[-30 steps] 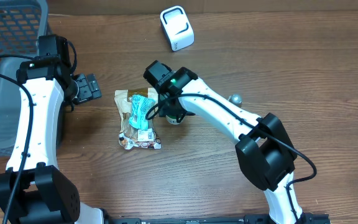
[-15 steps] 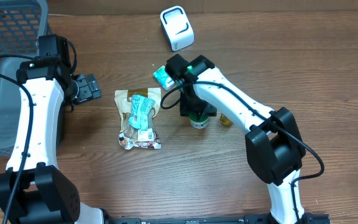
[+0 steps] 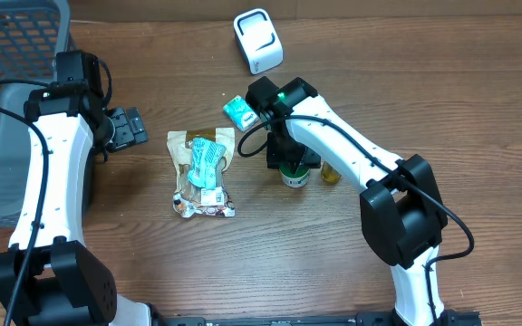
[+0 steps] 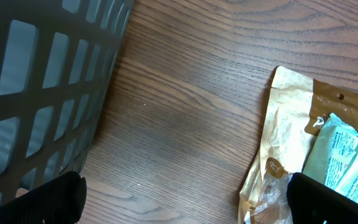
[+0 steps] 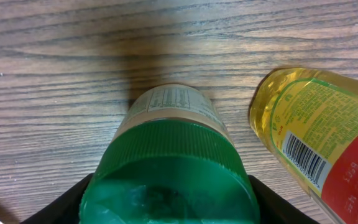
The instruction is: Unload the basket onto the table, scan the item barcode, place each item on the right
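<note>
The right gripper (image 3: pixel 289 168) has its fingers (image 5: pixel 67 202) clamped on either side of a green-lidded jar (image 5: pixel 166 168), seen from above in the wrist view. Whether the jar rests on the wood or hangs just over it, I cannot tell. A yellow bottle (image 5: pixel 312 118) stands just beside the jar on its right, close enough to crowd that flank, with a barcode (image 5: pixel 303 155) showing on its label.

To the jar's left lies a snack bag (image 3: pixel 202 177), near but apart, a strip of bare wood between them. A small teal packet (image 3: pixel 236 113) sits just beside the arm's wrist, above the bag's top edge. The white scanner (image 3: pixel 258 41) stands near the far edge of the table (image 3: pixel 478 109), well apart from the jar, with only the arm's own link over the wood between them. The widest stretch of bare wood is to the right of the arm and along the near edge.

The left gripper (image 3: pixel 134 127) hovers with its fingers spread wide, between the snack bag and the grey basket (image 3: pixel 7 54), whose slatted wall closes off the left side.
</note>
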`<state>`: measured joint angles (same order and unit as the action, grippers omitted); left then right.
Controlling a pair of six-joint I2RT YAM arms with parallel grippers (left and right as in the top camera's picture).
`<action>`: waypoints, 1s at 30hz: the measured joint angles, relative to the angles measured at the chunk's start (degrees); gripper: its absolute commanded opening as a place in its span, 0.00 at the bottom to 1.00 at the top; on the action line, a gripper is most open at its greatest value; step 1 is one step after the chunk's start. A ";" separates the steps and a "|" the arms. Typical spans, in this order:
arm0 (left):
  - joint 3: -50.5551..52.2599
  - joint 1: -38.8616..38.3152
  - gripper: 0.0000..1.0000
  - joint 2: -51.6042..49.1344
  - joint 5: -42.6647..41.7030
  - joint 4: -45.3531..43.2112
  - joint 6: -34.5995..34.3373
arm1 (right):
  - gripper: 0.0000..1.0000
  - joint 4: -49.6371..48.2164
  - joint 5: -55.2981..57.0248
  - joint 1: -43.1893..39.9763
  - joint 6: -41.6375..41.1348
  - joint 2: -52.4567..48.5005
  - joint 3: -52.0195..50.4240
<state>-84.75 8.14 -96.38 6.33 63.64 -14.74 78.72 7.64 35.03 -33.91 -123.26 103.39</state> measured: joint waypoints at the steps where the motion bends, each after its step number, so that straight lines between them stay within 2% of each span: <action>1: 0.00 0.00 0.99 0.00 0.00 0.00 0.00 | 0.68 0.04 -0.13 -0.02 0.24 0.00 0.00; 19: 0.00 0.00 0.99 0.00 0.00 0.00 0.00 | 0.63 -0.13 -0.17 -0.13 1.16 -0.09 -0.46; 25: 0.00 0.00 1.00 0.00 0.00 0.00 0.00 | 0.65 -0.26 -0.15 -0.11 1.16 -0.09 -0.46; 27: 0.00 0.00 1.00 0.00 0.00 0.00 0.00 | 0.71 -0.28 -0.13 -0.11 1.22 -0.09 -0.46; 30: 0.00 0.00 1.00 0.00 0.00 0.00 0.00 | 0.71 -1.01 -0.17 -0.13 1.84 -0.15 -0.59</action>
<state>-84.75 8.14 -96.38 6.33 63.64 -14.74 77.71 7.46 34.89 -32.08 -123.42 102.80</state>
